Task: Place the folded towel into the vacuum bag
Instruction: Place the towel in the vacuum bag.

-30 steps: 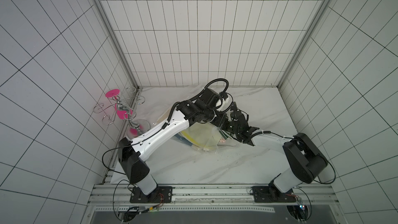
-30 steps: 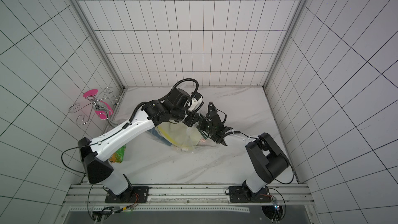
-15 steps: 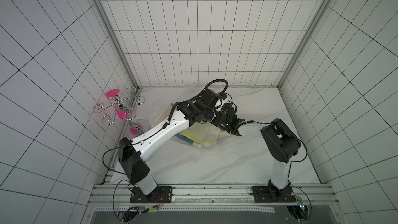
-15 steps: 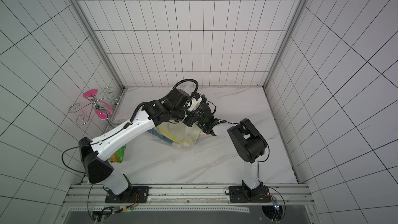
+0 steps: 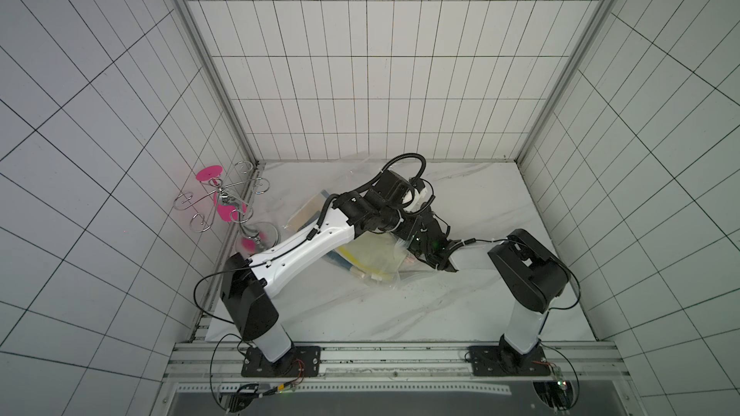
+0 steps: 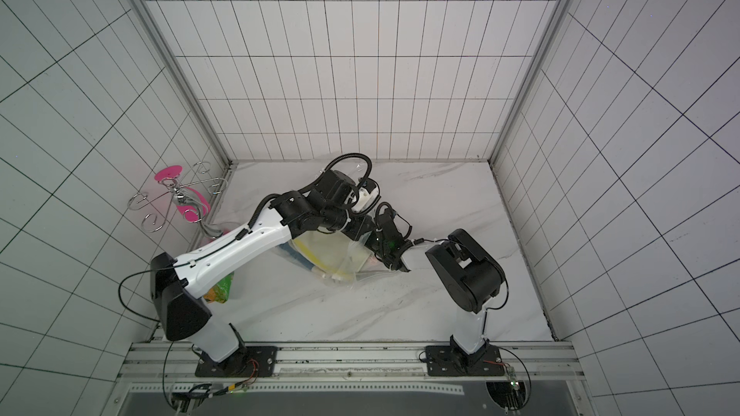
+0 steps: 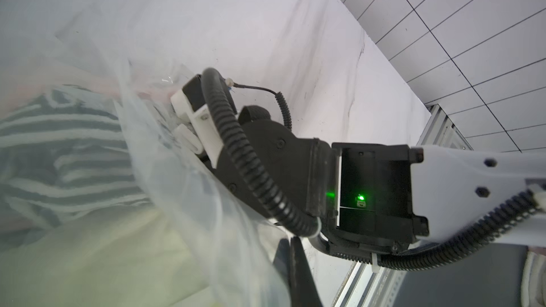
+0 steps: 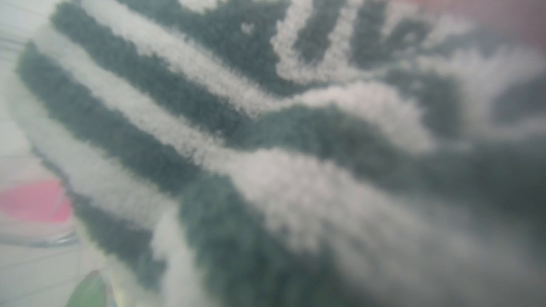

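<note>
Since the striped towel (image 7: 68, 149) is seen inside the vacuum bag (image 5: 376, 262), just ahead of the right gripper (image 7: 184, 135) at the bag's mouth, a straight pull-back is judged due. Its jaw gap cannot be seen behind film. The left gripper (image 7: 291, 264) is closed, apparently pinching the bag's edge.

Towel (image 8: 236, 143) blurred; vacuum bag (image 7: 183, 202) hides right claw

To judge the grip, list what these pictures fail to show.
- Right arm's jaws: left wrist view, behind the crinkly transparent plastic vacuum bag.
- Left arm's jaws: both top views, under its own black wrist.
- Edges of the green-and-white striped fluffy towel: right wrist view, blurred and cut off.
</note>
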{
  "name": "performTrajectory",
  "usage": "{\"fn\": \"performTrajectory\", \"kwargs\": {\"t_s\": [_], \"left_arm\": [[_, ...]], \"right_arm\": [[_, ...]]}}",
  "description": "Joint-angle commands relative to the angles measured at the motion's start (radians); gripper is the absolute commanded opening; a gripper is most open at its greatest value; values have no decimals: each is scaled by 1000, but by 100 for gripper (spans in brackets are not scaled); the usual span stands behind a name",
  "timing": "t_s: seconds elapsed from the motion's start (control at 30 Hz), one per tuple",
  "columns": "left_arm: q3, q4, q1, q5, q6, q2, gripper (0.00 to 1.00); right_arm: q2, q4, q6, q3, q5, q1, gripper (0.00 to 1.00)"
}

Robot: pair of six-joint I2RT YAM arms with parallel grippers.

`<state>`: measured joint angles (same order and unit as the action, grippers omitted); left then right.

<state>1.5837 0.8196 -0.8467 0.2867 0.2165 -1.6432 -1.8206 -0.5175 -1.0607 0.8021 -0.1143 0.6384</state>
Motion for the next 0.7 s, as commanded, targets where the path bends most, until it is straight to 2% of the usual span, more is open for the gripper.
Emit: {"fn": "performTrajectory", "kwargs": {"t_s": [0.0, 0.07, 0.17, 0.23, 0.33, 0.47, 0.53, 0.57, 0.6, 0.63, 0.67], "left_arm": [[-41, -6, -24, 90, -10, 20, 0], [-118, -57, -15, 130, 3, 57, 1], [-206, -166, -13, 195, 53, 113, 6], [-237, -221, -6, 215, 86, 140, 6], [-271, -293, 24, 209, 123, 161, 5], [-266, -299, 56, 206, 126, 162, 3], [-257, -289, 62, 200, 119, 160, 3], [-253, -280, 65, 194, 112, 158, 3], [-250, -270, 71, 182, 109, 157, 3], [-248, -266, 77, 176, 109, 155, 3], [-249, -264, 86, 167, 110, 157, 4]], "right_arm": [[68, 35, 67, 41, -76, -19, 26], [125, 36, 128, 39, -151, -40, 39], [202, 102, 213, 39, -174, -64, 48], [207, 141, 269, 75, -183, -81, 49], [125, 89, 267, 142, -220, -114, 49], [-17, -168, 196, 181, -275, -141, 49], [-47, -251, 161, 166, -247, -138, 49], [-48, -176, 124, 149, -164, -137, 50], [-51, 5, 58, 149, -56, -146, 50], [-68, 172, 25, 170, -11, -162, 50], [-94, 231, 7, 172, -15, -180, 50]]}}
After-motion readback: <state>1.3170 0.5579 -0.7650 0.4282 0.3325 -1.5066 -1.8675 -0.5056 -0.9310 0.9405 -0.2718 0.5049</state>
